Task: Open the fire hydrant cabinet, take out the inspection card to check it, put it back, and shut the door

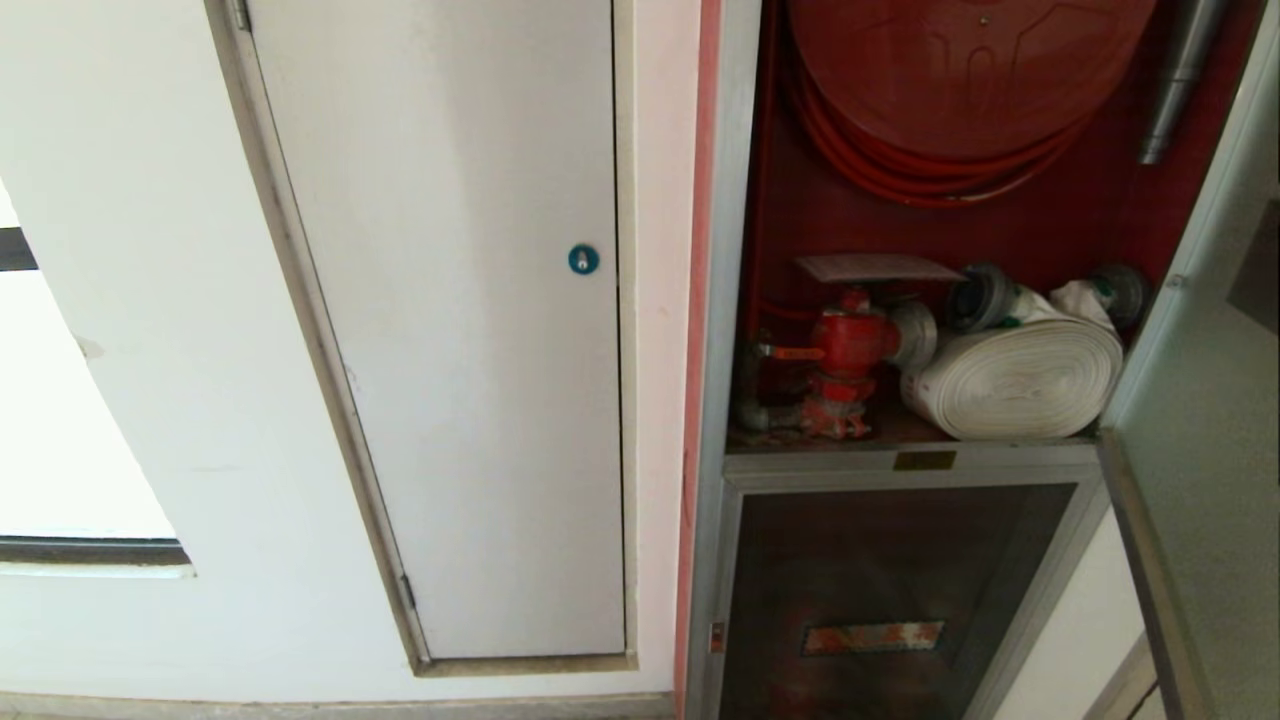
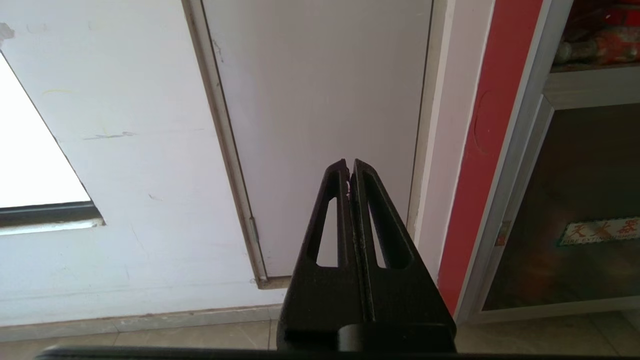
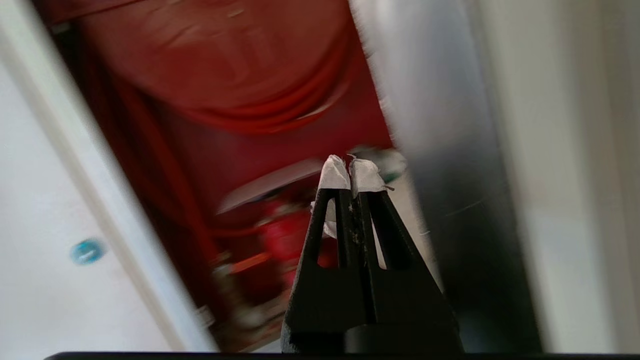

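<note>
Head view: the fire hydrant cabinet (image 1: 1000, 300) stands open, the door (image 1: 1200, 450) swung out at 3 o'clock; the inspection card (image 1: 875, 267) lies flat atop the red valve (image 1: 850, 345). Left wrist view: left gripper (image 2: 350, 165) parked, fingers pressed together, empty. Right wrist view: right gripper (image 3: 350, 167) faces the opening, fingers together, holding nothing; I judge they should part first, then approach the card's near edge level.

left gripper (image 2: 350, 167) fingers pressed together, right gripper (image 3: 350, 167) fingertips pinched together, empty
</note>
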Available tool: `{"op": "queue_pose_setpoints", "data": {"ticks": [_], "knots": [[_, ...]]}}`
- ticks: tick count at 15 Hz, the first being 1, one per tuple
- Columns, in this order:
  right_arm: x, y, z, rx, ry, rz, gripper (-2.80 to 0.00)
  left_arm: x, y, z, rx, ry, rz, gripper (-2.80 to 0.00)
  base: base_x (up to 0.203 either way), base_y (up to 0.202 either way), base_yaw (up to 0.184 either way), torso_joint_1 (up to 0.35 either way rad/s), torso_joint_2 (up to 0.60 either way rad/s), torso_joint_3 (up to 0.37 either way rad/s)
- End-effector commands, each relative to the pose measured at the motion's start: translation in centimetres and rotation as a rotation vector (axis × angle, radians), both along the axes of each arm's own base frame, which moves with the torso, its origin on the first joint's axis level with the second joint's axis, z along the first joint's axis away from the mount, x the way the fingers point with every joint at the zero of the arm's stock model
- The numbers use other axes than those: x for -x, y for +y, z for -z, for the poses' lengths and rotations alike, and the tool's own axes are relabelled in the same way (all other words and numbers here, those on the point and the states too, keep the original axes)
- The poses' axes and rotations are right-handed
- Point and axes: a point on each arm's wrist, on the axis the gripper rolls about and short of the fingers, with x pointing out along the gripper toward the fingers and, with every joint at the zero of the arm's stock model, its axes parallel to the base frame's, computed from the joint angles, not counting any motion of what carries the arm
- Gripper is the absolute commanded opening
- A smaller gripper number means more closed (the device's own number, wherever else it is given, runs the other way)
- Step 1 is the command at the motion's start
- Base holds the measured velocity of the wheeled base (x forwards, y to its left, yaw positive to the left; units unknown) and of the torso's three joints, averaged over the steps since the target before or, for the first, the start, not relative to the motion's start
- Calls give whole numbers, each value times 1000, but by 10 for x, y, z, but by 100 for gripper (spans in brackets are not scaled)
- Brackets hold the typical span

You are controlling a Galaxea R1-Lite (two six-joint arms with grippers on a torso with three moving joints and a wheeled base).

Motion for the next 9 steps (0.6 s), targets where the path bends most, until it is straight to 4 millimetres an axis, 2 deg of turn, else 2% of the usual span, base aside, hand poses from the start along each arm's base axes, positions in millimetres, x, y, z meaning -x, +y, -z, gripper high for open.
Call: {"op": "queue_pose_setpoints", "data": {"ticks": [1,4,9], "knots": [[22,-19,-4,-32,-57,99,-280,-2,0,6,-1,22,1,-280,0,0,0,0,0,0],[35,-31,-1,-33,-24,225,-280,-2,0,6,-1,22,0,-280,0,0,0,0,0,0],[27,-40,-1,-46,49,471,-280,-2,0,6,-1,20,1,-280,0,0,0,0,0,0]]}}
